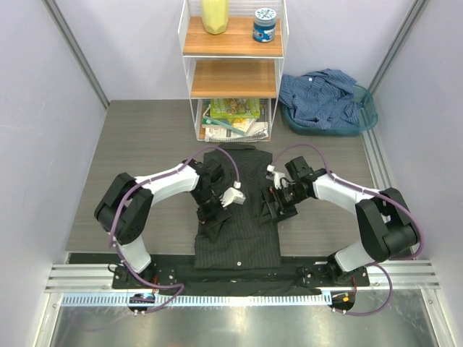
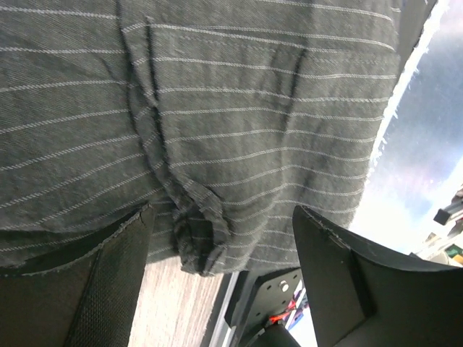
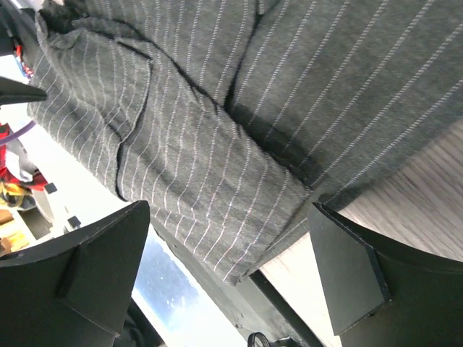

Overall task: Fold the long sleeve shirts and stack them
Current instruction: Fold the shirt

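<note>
Charcoal pinstripe shirt [image 1: 242, 235] flat on desk [image 1: 145, 159], sides folded in, collar at far end. My left end effector [image 1: 211, 212] and right end effector [image 1: 278, 202]: jaws wide, holding nothing.

No text, brand, number or sign is legible in any view. Printed matter is present but too small to read. The jar [image 1: 265, 24] on the top board of the far shelf unit [image 1: 231, 76] has a blue lid with pale markings. The stacked magazines [image 1: 233, 119] on its lowest level show green and yellow covers, with no lettering that can be made out.
</note>
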